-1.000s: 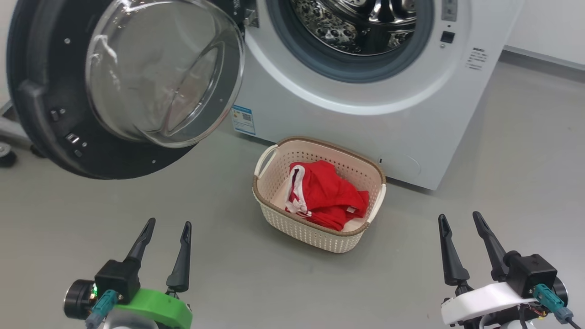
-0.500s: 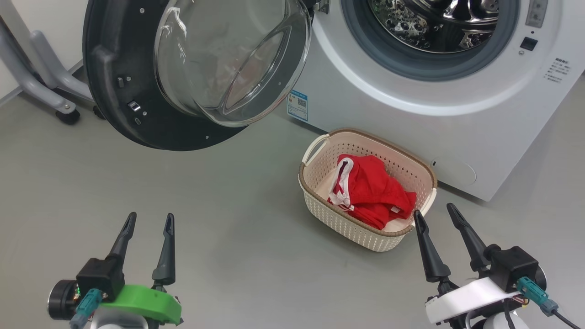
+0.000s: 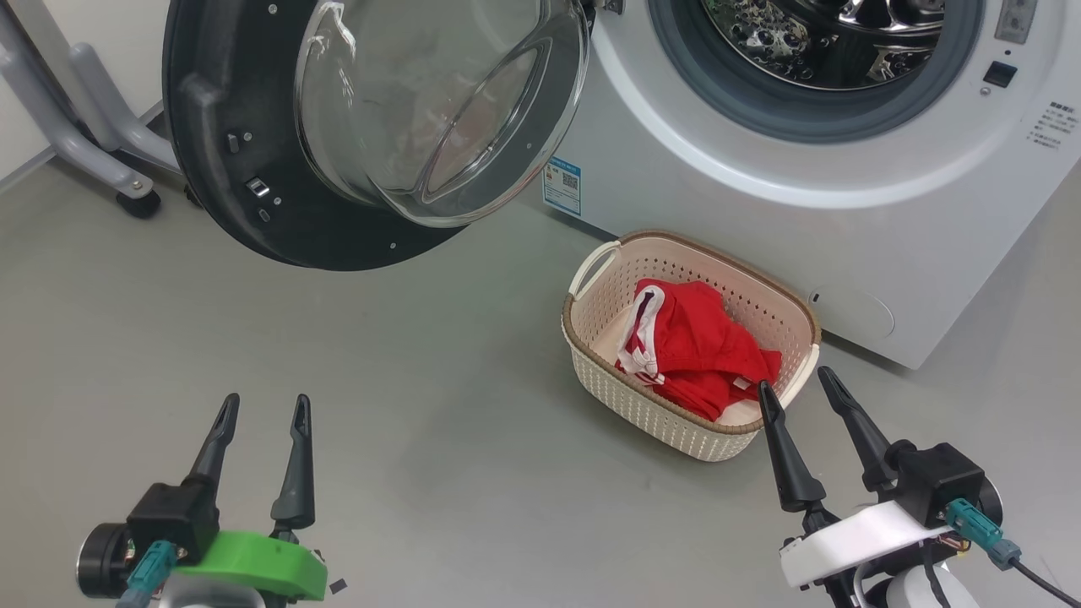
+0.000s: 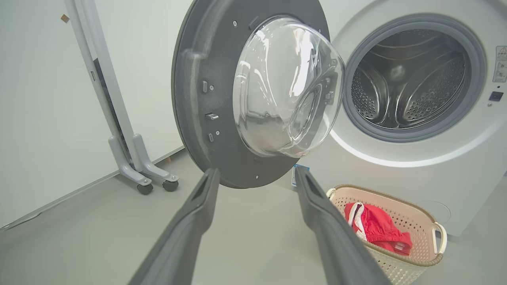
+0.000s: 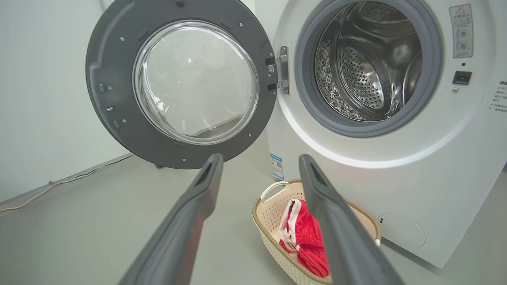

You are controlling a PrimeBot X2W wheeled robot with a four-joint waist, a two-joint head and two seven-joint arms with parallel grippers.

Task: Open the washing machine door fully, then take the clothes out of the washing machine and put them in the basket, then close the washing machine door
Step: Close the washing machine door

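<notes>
Clothes (image 3: 692, 346) lie in the basket (image 3: 629, 399) before the washing machine (image 3: 743, 228), whose drum (image 3: 832, 42) looks empty, though partly hidden. The washing machine door (image 3: 220, 169) hangs wide at the machine's left: rigid, heavy, glossy; push its black rim. Both empty, left gripper (image 3: 265, 399) and right gripper (image 3: 793, 377) gape.

Head camera looks down from in front of the big white front-loading washing machine (image 3: 760, 228); both wrist cameras face it from low, sharing its open round black-rimmed door (image 3: 380, 127).
</notes>
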